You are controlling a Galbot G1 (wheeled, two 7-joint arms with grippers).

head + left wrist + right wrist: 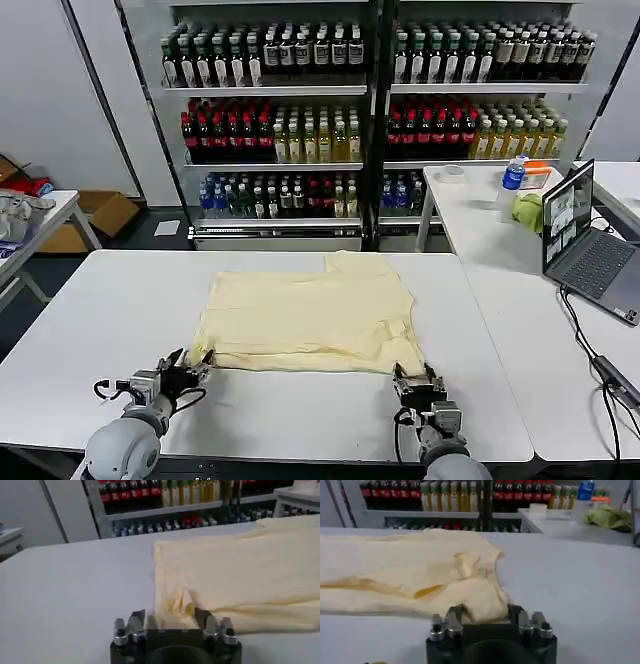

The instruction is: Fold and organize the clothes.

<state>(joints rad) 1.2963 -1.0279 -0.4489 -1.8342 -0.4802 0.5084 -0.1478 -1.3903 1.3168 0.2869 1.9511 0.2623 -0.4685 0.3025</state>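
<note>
T-shirt (310, 310), pale yellow, lies spread on the white table (120, 310). Left gripper (192, 368) and right gripper (417, 378), jaws apart, straddle its near corners, likely ready to pinch for a fold.

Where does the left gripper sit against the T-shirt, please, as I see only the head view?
Observer: The left gripper has its jaws apart, with the T-shirt hem corner puckered between them.
Operator: And the right one, please?
Observer: The right gripper stands likewise, jaws apart around the other near corner.
Operator: Is the cloth flat there?
Observer: No, a flap lies doubled over just beyond that corner.
</note>
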